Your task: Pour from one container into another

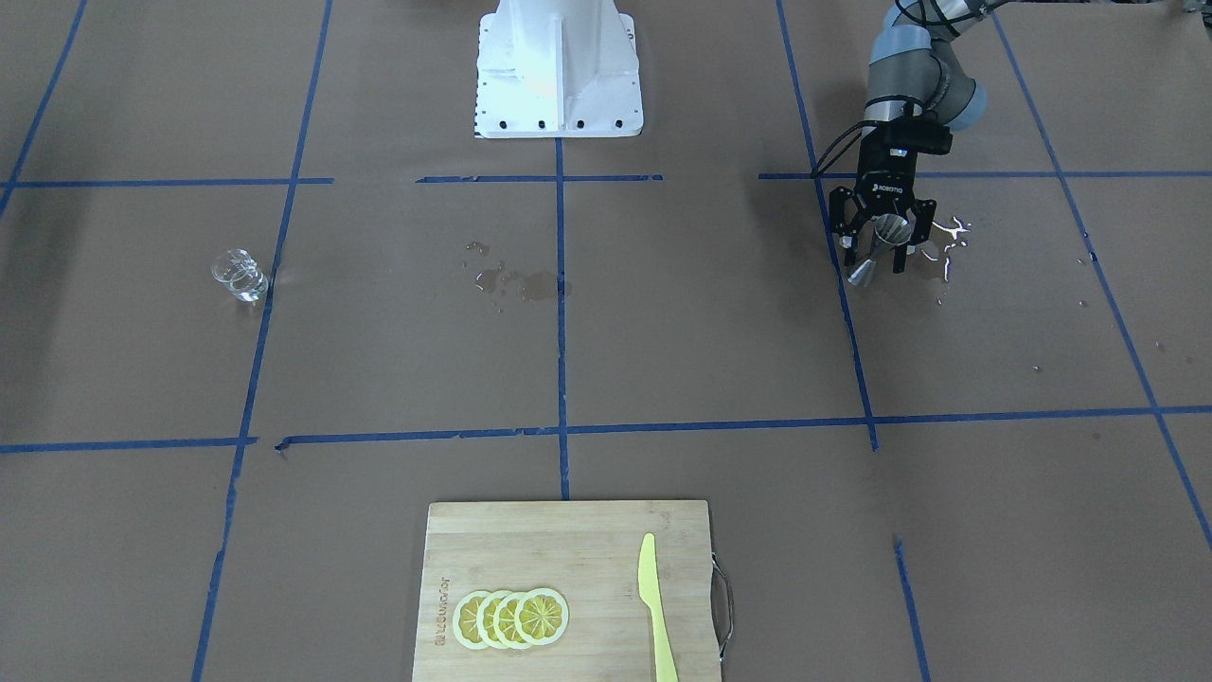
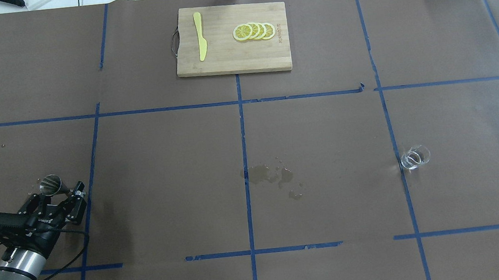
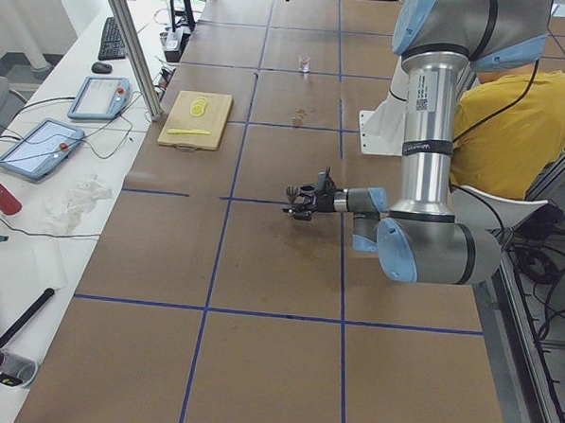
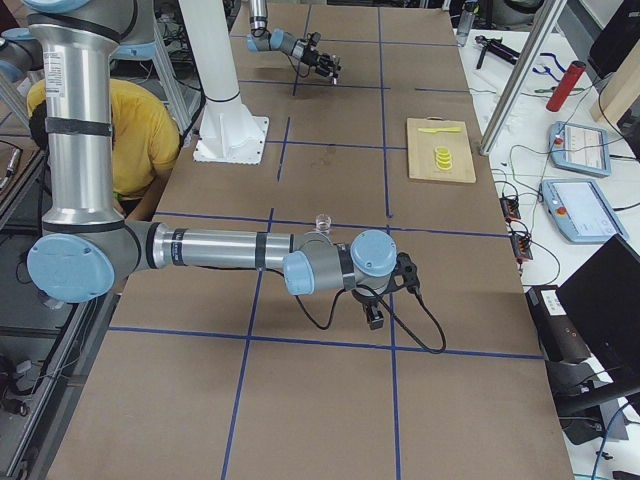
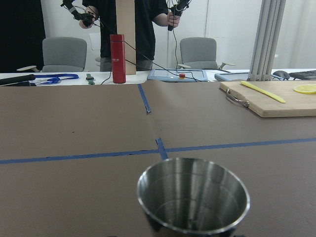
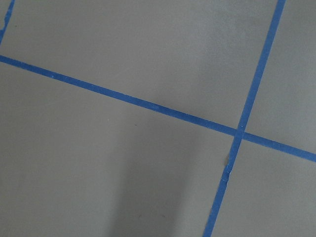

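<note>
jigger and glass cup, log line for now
left claw: closing on jigger | glass cup: far from jigger, unheld | right claw: cannot tell

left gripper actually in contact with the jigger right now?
Not touching yet. The front-facing view shows the left gripper with a finger on each side of the narrow waist of the jigger, which sits tilted between them.

jigger (image 5: 192, 200): shiny steel | cup (image 2: 414, 158): clear glass | table cover (image 2: 165, 166): matt brown paper | board (image 2: 223, 60): pale wood
</note>
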You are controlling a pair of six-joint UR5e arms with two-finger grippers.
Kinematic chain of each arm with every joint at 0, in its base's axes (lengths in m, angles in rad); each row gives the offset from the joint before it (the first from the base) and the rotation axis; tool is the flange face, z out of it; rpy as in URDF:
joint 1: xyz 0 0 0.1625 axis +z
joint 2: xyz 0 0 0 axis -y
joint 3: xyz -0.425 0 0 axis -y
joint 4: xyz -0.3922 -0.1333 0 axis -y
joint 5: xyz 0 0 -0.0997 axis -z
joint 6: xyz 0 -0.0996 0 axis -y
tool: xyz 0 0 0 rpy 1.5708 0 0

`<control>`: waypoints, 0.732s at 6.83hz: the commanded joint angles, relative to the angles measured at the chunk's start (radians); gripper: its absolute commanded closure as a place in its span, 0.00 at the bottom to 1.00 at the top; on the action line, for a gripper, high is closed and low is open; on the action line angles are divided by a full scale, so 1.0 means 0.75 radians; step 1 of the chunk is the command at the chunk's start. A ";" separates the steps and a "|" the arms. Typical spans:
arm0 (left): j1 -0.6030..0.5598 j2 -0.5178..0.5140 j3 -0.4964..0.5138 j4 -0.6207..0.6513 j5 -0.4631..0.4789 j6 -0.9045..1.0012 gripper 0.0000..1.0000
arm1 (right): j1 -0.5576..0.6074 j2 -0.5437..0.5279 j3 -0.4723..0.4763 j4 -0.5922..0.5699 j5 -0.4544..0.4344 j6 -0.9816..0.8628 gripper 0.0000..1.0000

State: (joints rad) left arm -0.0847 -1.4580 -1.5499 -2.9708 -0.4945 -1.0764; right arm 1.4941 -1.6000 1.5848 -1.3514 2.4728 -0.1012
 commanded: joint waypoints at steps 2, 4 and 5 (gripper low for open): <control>-0.014 0.005 -0.005 -0.003 -0.022 0.079 1.00 | 0.000 0.002 0.002 0.000 -0.002 0.004 0.00; -0.034 0.013 -0.048 -0.041 -0.040 0.099 1.00 | 0.000 0.000 0.006 0.000 0.002 0.010 0.00; -0.057 0.013 -0.089 -0.080 -0.040 0.175 1.00 | 0.000 0.010 0.014 0.000 0.004 0.030 0.00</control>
State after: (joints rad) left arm -0.1126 -1.4502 -1.5871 -3.0026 -0.5231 -0.9909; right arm 1.4941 -1.5974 1.5896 -1.3514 2.4738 -0.0910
